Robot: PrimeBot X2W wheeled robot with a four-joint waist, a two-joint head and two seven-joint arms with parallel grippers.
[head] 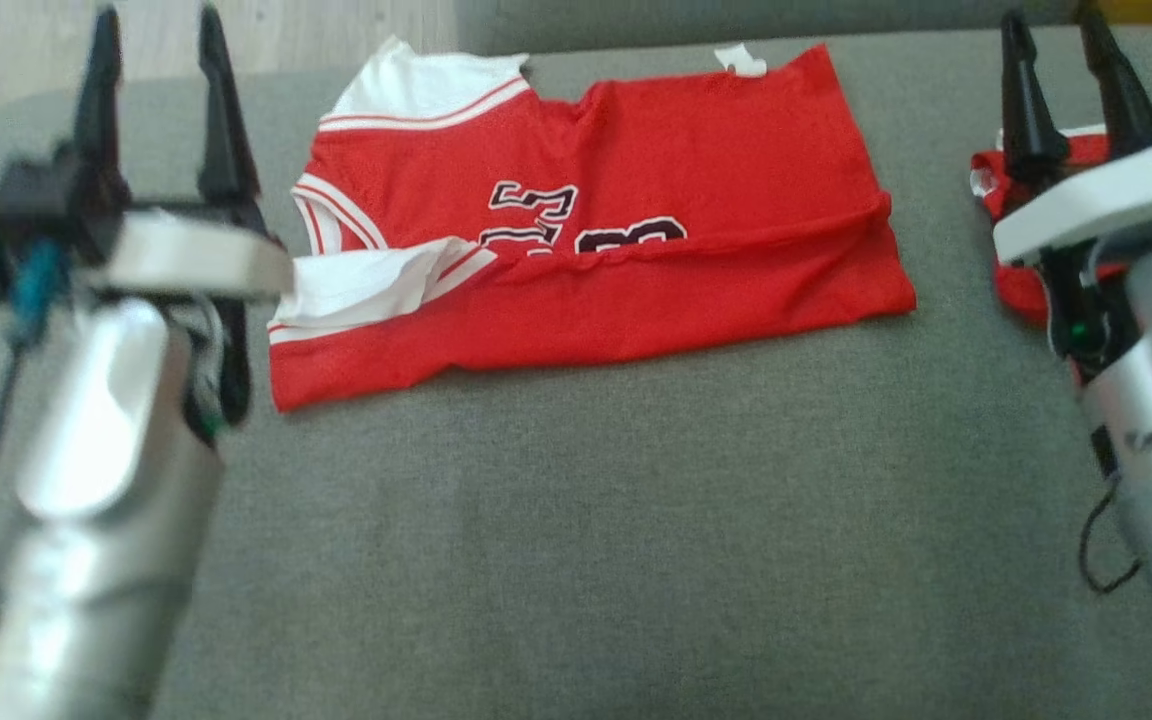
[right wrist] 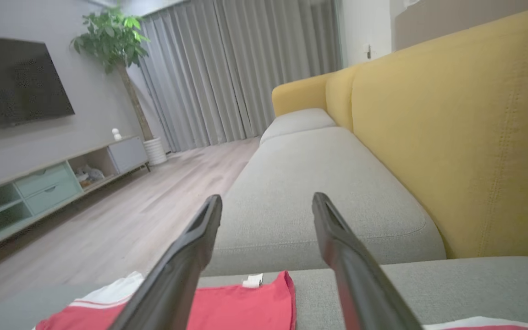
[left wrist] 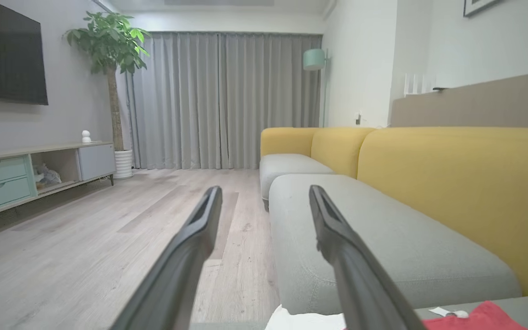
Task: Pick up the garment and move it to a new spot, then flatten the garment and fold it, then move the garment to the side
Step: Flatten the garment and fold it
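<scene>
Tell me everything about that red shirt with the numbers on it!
The red shirt is a sleeveless sports jersey of thin-looking fabric, with white-and-red striped trim at the neck and armholes. Its black numbers, outlined in white, are half hidden because the near long edge is folded up over them. White inner fabric shows at the left end, and a small white tag sticks out at the far edge. It lies flat, a little wrinkled, on the grey sofa cushion.

Grey cushion (head: 576, 520) lies open before the jersey (head: 586, 250); yellow backrest (right wrist: 452, 137) walls beyond.
</scene>
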